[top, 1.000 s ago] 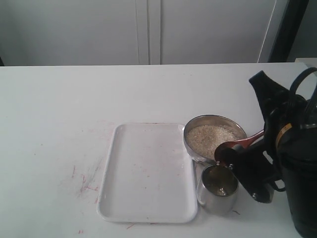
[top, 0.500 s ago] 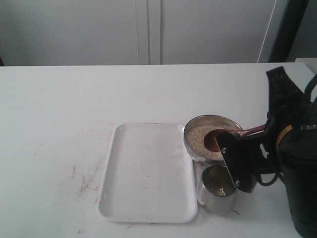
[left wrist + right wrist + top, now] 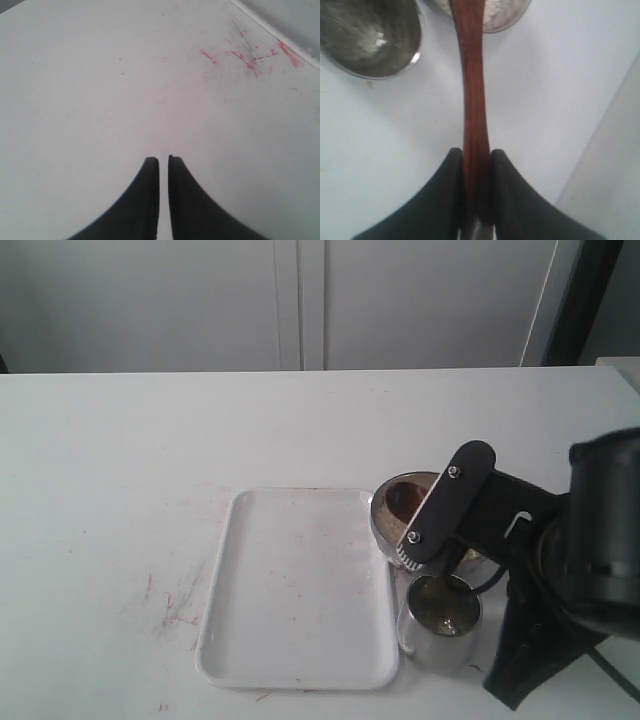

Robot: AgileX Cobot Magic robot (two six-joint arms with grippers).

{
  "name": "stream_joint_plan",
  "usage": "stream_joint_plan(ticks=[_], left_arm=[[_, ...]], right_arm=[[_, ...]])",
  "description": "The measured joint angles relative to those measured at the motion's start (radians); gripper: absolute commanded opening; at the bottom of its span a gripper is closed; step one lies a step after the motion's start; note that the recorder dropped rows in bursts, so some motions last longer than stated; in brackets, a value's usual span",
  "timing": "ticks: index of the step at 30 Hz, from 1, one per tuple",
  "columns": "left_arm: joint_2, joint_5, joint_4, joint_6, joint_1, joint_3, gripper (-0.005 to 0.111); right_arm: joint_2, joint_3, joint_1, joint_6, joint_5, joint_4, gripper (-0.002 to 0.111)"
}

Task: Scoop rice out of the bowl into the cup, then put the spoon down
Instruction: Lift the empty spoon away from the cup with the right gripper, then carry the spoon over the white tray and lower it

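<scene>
- Cup (image 3: 437,638) stood nearest, at the front of the counter (image 3: 120,460). It was upright and sat just beside the tray's near right corner. Its inside looked dull and speckled.
- Tray, white and flat, lay to the left of the cup.
- Right fingers (image 3: 476,152) were pressed tight on the spoon (image 3: 472,75), pinching the end of its handle from both sides. The handle ran straight out from them, past the cup and over the bowl's rim.
- Bowl (image 3: 384,525) sat just behind the cup and close against the tray's right edge. The right arm (image 3: 480,505) crossed above it and hid most of it. The spoon's head lay inside, on the far left.
- Rice (image 3: 496,11) showed pale in the bowl beside the handle.
- Left fingers (image 3: 160,160) hung over bare counter, all but together with a thin slit between them, holding nothing. Red marks (image 3: 250,57) streaked the counter beyond them.
- Cabinet doors (image 3: 300,300) closed off the back.
</scene>
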Motion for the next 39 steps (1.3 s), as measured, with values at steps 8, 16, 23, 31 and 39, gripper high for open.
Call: stream_joint_plan(ticks=[8, 16, 23, 31, 39], left_arm=[[0.000, 0.000, 0.000, 0.000, 0.000, 0.000, 0.014], [0.000, 0.000, 0.000, 0.000, 0.000, 0.000, 0.014], [0.000, 0.000, 0.000, 0.000, 0.000, 0.000, 0.014], [0.000, 0.000, 0.000, 0.000, 0.000, 0.000, 0.014], [0.000, 0.000, 0.000, 0.000, 0.000, 0.000, 0.014]], right_arm=[[0.002, -0.149, 0.000, 0.013, 0.000, 0.196, 0.000], [0.014, -0.262, 0.000, 0.087, 0.002, 0.342, 0.000], [0.180, -0.494, 0.000, 0.253, 0.005, 0.276, 0.000], [0.494, -0.754, -0.055, 0.382, -0.003, 0.290, 0.000], [0.663, -0.761, -0.104, 0.412, 0.001, 0.444, 0.000]])
